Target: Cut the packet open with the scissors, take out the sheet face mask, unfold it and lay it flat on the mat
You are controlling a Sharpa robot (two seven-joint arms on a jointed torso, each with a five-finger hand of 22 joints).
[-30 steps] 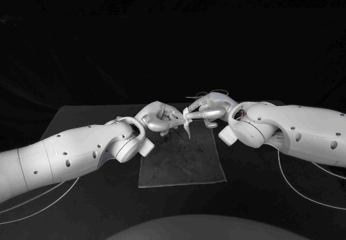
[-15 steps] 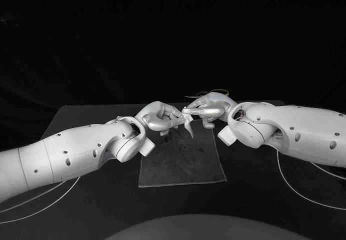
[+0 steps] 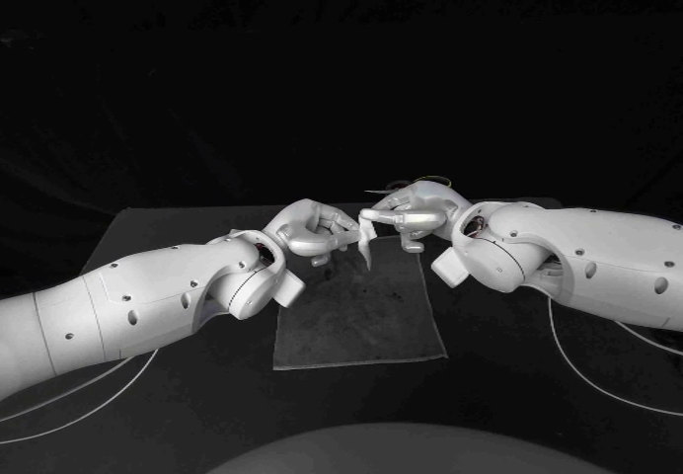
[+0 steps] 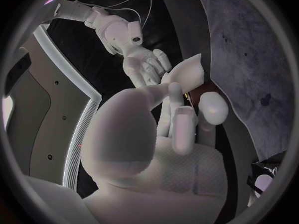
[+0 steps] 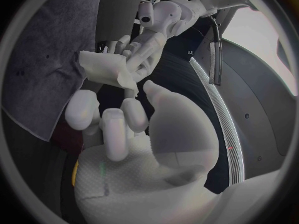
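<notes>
The left hand and right hand each pinch the folded white face mask, holding it between them above the far end of the grey mat on the black table.

mat: grey rectangle, lying flat
sheet mask: white, folded narrow, hanging aloft over the mat's far end

you've got glossy white shells on left arm and right arm, with dark round screw recesses dotted along both. flared white collars at wrists. left hand, right hand: pale silver, smooth rounded segments. thin white cables loop under forearms.
</notes>
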